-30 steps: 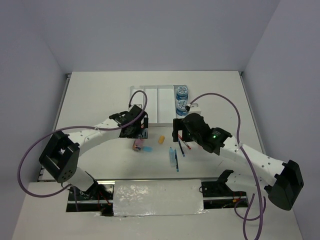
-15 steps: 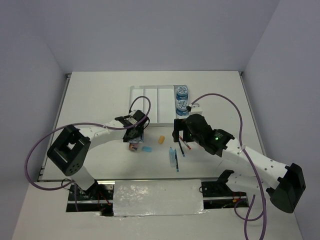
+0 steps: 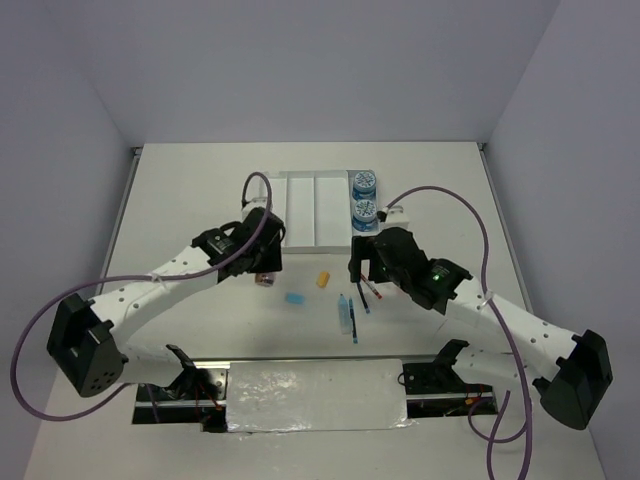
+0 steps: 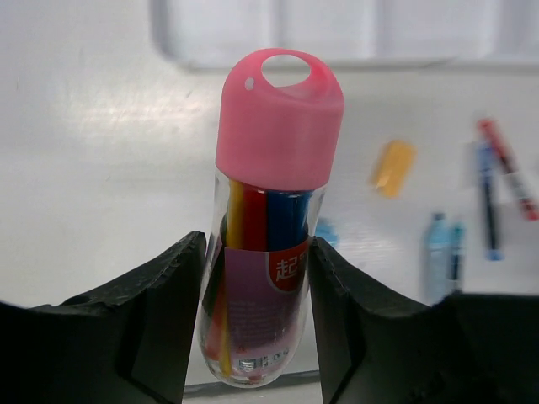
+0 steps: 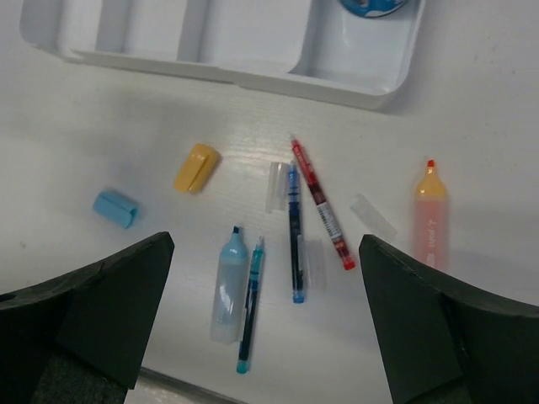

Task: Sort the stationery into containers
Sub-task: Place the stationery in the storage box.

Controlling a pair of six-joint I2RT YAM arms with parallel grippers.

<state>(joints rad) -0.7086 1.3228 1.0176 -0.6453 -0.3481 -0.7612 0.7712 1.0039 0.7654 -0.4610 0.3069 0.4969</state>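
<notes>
Pink-capped clear cylinder pinched by left end effector; right end effector spread.

The clear tray is lying toward the counter's far edge. It is holding the far roll and the near roll, both blue, in its rightmost compartment. The clear cylinder, pink-capped, is sitting pinched in the left gripper. The orange marker cap and the light-blue marker cap are lying apart at mid-counter. The red pen and the blue pen are lying side by side to their right.
</notes>
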